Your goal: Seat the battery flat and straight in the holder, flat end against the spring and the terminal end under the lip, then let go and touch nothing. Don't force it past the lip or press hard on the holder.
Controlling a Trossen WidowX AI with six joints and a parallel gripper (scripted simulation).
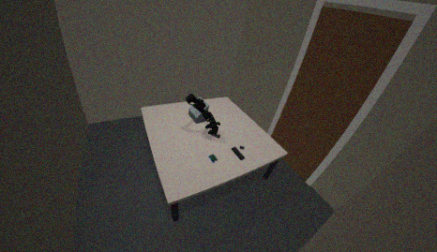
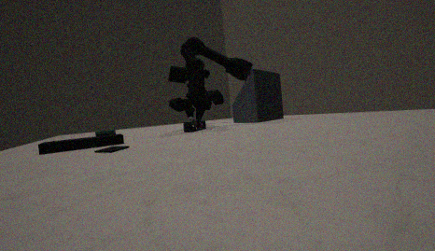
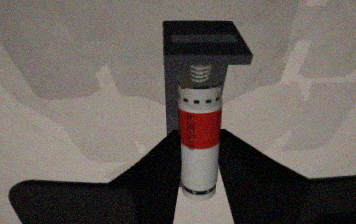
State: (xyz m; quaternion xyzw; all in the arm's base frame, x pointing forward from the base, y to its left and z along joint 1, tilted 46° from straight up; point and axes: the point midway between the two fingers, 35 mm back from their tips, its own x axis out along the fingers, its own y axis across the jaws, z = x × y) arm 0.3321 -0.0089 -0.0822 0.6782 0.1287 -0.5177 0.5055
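The battery (image 3: 199,167), white with a red band, is held between the fingers of my gripper (image 3: 198,137) (image 2: 196,118), which is shut on it. The battery lies lengthwise over the dark holder (image 3: 207,49) (image 2: 189,127) (image 1: 215,136). In the wrist view the coiled spring (image 3: 200,73) shows between the holder's end block and the battery's far end. A holder side wall shows left of the battery. The near end of the battery has a dark ring. The near end of the holder is mostly hidden, so I cannot tell whether the battery is level, touches the spring or is under the lip.
A long black bar (image 1: 238,153) (image 2: 75,145) and a small dark piece (image 1: 242,147) lie on the table (image 1: 175,180). A small blue-green item (image 1: 213,157) lies beside them. A grey-blue box (image 2: 259,97) stands by the arm's base.
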